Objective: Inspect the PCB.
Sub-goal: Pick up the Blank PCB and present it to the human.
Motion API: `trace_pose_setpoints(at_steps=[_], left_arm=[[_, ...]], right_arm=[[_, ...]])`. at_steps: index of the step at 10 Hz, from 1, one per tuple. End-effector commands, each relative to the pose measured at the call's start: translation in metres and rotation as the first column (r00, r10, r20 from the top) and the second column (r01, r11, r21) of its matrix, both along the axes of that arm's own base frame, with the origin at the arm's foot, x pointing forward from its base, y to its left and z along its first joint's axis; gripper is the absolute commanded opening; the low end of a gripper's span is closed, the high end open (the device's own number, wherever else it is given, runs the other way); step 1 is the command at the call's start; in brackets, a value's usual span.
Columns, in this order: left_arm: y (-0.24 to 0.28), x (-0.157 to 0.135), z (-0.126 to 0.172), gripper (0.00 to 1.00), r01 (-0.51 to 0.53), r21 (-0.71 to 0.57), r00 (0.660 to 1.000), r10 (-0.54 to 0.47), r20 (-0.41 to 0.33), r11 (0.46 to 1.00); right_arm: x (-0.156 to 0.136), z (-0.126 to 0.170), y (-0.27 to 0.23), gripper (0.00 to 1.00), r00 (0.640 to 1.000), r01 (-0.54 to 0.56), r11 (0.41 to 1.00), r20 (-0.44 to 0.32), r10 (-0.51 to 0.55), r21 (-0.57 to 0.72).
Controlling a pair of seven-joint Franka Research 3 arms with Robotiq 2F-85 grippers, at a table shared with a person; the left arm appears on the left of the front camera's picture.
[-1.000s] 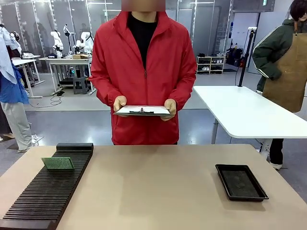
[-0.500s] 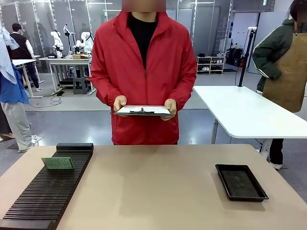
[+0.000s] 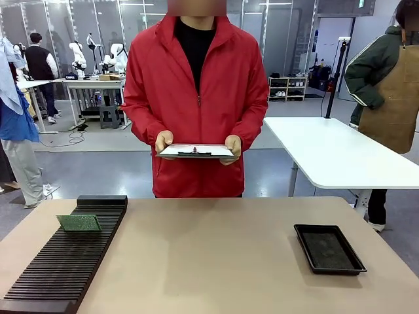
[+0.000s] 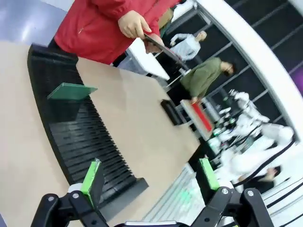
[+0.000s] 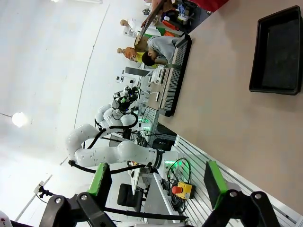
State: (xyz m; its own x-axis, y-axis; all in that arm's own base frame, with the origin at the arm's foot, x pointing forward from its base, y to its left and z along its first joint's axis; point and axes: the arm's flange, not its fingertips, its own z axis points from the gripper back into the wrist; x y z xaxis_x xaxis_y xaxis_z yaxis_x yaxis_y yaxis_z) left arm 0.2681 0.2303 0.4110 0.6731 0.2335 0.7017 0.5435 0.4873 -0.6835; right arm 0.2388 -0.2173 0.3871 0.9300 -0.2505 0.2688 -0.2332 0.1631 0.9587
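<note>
Your PCB (image 3: 78, 223) sits in the black slotted rack (image 3: 65, 261) that runs along the left edge of the bench (image 3: 216, 261). The green board stands on its edge in the slots near the rack's far end, with its face tilted up towards the robot's side, and nothing touches it. From the left wrist camera you see the same PCB (image 4: 71, 90) rising above the rack (image 4: 80, 137), well apart from the left end effector (image 4: 150, 176). That end effector is spread wide with nothing between its green pads (image 4: 92, 176).

The right end effector (image 5: 156, 182) is also spread wide and holds nothing. It hangs off the near side of the bench, well apart from the small black tray (image 5: 279, 54). In the front camera the tray (image 3: 328, 248) lies flat close to the bench's right edge, roughly midway between the near and far edges, with its long side running front to back.

Beyond the far edge of the bench, a person in a red jacket (image 3: 196, 85) holds a white clipboard (image 3: 195, 151) with a black clip, nearly level at waist height. Any print on the clipboard is too small for you to read, and the PCB's markings are too fine to make out.
</note>
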Motion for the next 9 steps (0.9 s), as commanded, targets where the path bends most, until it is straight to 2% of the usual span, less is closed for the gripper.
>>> trace_pose_setpoints(at_steps=[1, 2, 3, 5, 7, 8, 9], left_arm=[[-0.047, 0.007, 0.026, 1.0, -0.001, 0.215, 0.991, -0.028, 0.133, 0.977], [-0.066, 0.017, 0.035, 1.0, 0.032, 0.291, 0.985, -0.08, 0.153, 0.956], [-0.084, 0.033, 0.039, 1.0, 0.079, 0.36, 0.981, -0.136, 0.137, 0.93], [-0.124, 0.069, 0.029, 1.0, 0.084, 0.562, 0.967, -0.204, 0.154, 0.823], [-0.149, 0.086, 0.019, 1.0, 0.101, 0.658, 0.954, -0.261, 0.15, 0.747], [-0.154, 0.091, 0.014, 1.0, 0.098, 0.662, 0.957, -0.254, 0.143, 0.743], [-0.155, 0.092, 0.013, 1.0, 0.1, 0.637, 0.959, -0.245, 0.142, 0.764]], right_arm=[[-0.001, 0.001, 0.0, 1.0, 1.0, 0.0, 1.0, 0.006, 0.0, 0.009], [-0.001, 0.001, 0.0, 1.0, 1.0, 0.0, 1.0, 0.006, 0.0, 0.009], [-0.001, 0.001, 0.0, 1.0, 1.0, 0.0, 1.0, 0.006, 0.0, 0.009], [-0.001, 0.001, 0.0, 1.0, 1.0, 0.0, 1.0, 0.006, 0.0, 0.009], [-0.001, 0.001, 0.0, 1.0, 1.0, 0.0, 1.0, 0.006, 0.0, 0.009], [-0.001, 0.001, 0.0, 1.0, 1.0, 0.0, 1.0, 0.006, 0.0, 0.009], [-0.001, 0.001, 0.0, 1.0, 1.0, 0.0, 1.0, 0.006, 0.0, 0.009]])
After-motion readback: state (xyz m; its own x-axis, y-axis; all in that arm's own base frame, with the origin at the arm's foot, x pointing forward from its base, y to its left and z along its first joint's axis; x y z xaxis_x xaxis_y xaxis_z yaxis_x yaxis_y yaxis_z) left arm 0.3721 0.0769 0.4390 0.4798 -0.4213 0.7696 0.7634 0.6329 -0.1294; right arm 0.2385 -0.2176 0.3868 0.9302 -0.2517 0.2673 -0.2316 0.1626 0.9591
